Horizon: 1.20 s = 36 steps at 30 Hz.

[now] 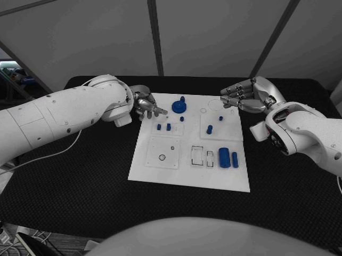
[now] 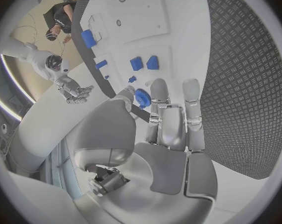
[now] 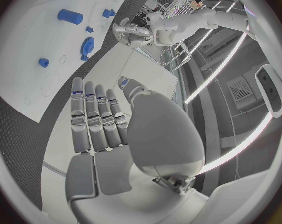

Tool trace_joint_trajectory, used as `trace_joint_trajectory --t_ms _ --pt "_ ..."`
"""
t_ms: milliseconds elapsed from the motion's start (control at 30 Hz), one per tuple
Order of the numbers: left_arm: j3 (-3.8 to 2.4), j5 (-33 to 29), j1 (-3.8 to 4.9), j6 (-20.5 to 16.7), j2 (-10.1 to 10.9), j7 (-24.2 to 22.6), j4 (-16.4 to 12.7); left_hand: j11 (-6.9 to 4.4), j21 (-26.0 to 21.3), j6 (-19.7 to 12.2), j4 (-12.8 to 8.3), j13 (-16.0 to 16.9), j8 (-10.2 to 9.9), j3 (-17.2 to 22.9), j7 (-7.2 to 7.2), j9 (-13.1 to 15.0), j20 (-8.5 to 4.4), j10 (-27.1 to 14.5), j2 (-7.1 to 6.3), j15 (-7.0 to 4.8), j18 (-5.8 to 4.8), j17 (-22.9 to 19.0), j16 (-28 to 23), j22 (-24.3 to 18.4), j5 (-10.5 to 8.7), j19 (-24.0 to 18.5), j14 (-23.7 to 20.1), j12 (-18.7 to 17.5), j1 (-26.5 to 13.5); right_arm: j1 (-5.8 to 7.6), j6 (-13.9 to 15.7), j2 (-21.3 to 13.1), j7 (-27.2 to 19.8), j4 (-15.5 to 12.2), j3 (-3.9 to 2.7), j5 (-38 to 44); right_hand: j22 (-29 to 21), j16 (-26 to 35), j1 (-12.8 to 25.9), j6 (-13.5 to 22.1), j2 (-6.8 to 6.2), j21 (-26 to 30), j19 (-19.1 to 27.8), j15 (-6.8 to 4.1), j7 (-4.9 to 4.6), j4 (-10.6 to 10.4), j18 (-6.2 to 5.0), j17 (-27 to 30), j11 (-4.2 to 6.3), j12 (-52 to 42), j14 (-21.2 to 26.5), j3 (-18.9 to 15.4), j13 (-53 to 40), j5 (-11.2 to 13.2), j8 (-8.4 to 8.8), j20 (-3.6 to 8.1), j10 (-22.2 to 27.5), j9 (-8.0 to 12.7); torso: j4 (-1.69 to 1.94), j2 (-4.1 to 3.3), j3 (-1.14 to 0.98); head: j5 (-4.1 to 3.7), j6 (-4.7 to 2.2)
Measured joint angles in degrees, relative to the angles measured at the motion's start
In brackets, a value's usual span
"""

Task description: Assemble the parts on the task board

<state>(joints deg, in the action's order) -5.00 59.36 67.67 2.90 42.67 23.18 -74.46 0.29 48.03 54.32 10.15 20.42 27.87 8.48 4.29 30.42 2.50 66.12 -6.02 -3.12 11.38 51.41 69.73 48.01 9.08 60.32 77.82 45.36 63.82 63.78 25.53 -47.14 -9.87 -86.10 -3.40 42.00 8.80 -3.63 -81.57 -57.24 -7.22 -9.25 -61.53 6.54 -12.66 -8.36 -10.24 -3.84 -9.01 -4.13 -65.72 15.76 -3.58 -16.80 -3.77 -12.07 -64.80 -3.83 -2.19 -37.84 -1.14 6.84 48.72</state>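
Note:
The white task board lies mid-table. On it stand a blue gear-like part, five small blue pegs and two large blue cylinders. My left hand hovers over the board's far left corner, just beside the gear-like part. Only some of its fingers are stretched out and the thumb is apart from them, holding nothing. My right hand is above the board's far right corner. Its fingers lie straight and side by side with an empty palm.
The black table surrounds the board on all sides. Empty recesses, a round one and rectangular slots, are in the board's near half. Both white forearms reach in from the table's sides.

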Motion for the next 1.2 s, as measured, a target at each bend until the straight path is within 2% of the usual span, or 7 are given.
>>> trace_joint_trajectory --t_ms 100,167,233,400,633,900,1200 --pt "0.01 -1.94 -0.01 -3.34 -0.18 -5.32 -0.01 2.31 -4.65 -3.91 -3.49 -2.25 -2.98 3.49 2.61 -2.82 1.6 -7.01 0.87 2.37 -0.03 -15.49 -11.07 -2.53 0.0 -4.04 -9.64 -3.87 7.99 0.0 0.0 -0.02 0.0 0.03 0.0 0.0 -0.04 0.0 0.0 0.0 0.0 0.0 0.0 0.0 0.0 0.0 0.0 0.0 0.0 0.0 0.0 0.0 0.0 0.0 0.0 0.0 0.0 0.0 -0.01 0.0 -0.03 -0.22 -0.25" --pt "0.19 -2.96 -0.01 -6.0 -0.71 -9.94 -0.2 3.44 -7.44 -3.94 -5.65 -4.69 -5.95 7.34 3.32 -6.69 2.69 -9.88 -0.33 3.67 -0.01 -19.43 -14.51 -4.24 -0.12 -5.54 -12.72 -6.64 12.27 0.0 0.0 -0.02 0.0 0.05 0.0 0.0 -0.08 0.0 0.0 0.0 0.0 0.0 0.0 0.0 0.0 0.0 0.0 0.02 0.0 0.0 0.0 0.0 0.0 0.0 0.0 0.0 0.0 0.0 -0.02 -0.01 -0.04 -0.35 -0.42" --pt "0.45 -3.24 -0.02 -8.05 -1.26 -13.72 -0.44 3.63 -8.25 -3.51 -6.78 -6.29 -7.72 9.46 3.69 -9.24 3.29 -10.44 -1.77 3.84 0.0 -20.7 -15.02 -4.86 -0.82 -5.13 -12.9 -8.0 13.82 0.0 0.0 -0.01 0.0 0.07 0.0 0.0 -0.12 0.0 0.0 0.18 0.0 0.0 0.0 0.0 0.18 0.15 0.0 0.06 0.14 0.0 0.0 0.15 0.0 0.0 0.0 0.0 0.14 0.0 -0.04 -0.05 -0.04 -0.44 -0.58" --pt "1.72 -0.51 -0.24 -12.26 -2.78 -21.95 -0.34 3.62 -8.63 -0.63 -8.3 -9.31 -10.15 11.97 2.86 -13.22 3.89 -10.44 -3.26 3.62 -0.02 -21.9 -14.91 -5.14 -1.58 -4.52 -13.11 -10.53 15.27 0.0 0.0 0.08 -0.01 0.16 0.0 0.0 -0.21 0.0 0.0 0.18 0.0 0.0 0.0 0.0 0.18 0.33 0.0 0.06 0.22 0.0 0.0 0.33 0.0 0.0 0.0 0.0 0.22 0.0 -0.11 -0.08 -0.05 -0.54 -0.86" --pt "3.11 9.0 -0.31 -14.08 -5.06 -26.57 1.37 3.85 -8.18 1.69 -8.62 -12.44 -12.51 12.8 2.35 -16.79 4.26 -10.21 -5.02 3.52 -0.03 -22.14 -12.16 -4.61 -1.58 -3.07 -11.35 -13.32 13.97 0.0 0.0 0.23 -0.03 0.23 0.0 0.34 -0.27 0.0 0.0 -0.02 0.0 0.23 0.0 0.0 0.39 0.48 0.0 0.05 0.22 0.0 0.0 0.48 0.0 0.0 0.0 0.0 0.22 0.0 -0.13 -0.1 -0.08 -0.82 -1.25" --pt "3.59 18.42 -0.45 -14.05 -7.26 -27.73 3.6 4.17 -7.81 2.41 -8.97 -13.84 -13.67 12.44 2.04 -18.42 4.26 -10.53 -5.77 3.96 0.01 -21.9 -10.46 -4.19 -1.79 -2.27 -10.33 -14.71 13.6 0.0 0.0 0.36 -0.04 0.25 0.0 0.68 -0.27 0.0 0.0 -0.03 0.0 0.23 0.0 0.0 0.39 0.48 0.0 0.05 0.22 0.0 0.0 0.48 0.0 0.0 0.0 0.0 0.22 0.0 -0.14 -0.13 -0.05 -1.05 -1.47" --pt "3.68 23.79 -0.81 -12.97 -8.95 -27.72 5.62 4.46 -6.63 3.23 -9.43 -15.13 -14.56 12.28 2.04 -19.94 4.38 -10.83 -5.89 4.06 -0.02 -17.43 -6.15 -3.36 -1.79 -1.36 -7.75 -15.84 13.55 0.0 0.0 0.47 -0.03 0.26 0.0 0.83 -0.26 0.0 0.0 -0.03 0.0 0.23 0.0 0.0 0.39 0.48 0.0 0.04 0.21 0.0 0.0 0.48 0.0 0.0 0.0 0.0 0.21 0.0 -0.07 -0.09 -0.01 -1.16 -1.4"
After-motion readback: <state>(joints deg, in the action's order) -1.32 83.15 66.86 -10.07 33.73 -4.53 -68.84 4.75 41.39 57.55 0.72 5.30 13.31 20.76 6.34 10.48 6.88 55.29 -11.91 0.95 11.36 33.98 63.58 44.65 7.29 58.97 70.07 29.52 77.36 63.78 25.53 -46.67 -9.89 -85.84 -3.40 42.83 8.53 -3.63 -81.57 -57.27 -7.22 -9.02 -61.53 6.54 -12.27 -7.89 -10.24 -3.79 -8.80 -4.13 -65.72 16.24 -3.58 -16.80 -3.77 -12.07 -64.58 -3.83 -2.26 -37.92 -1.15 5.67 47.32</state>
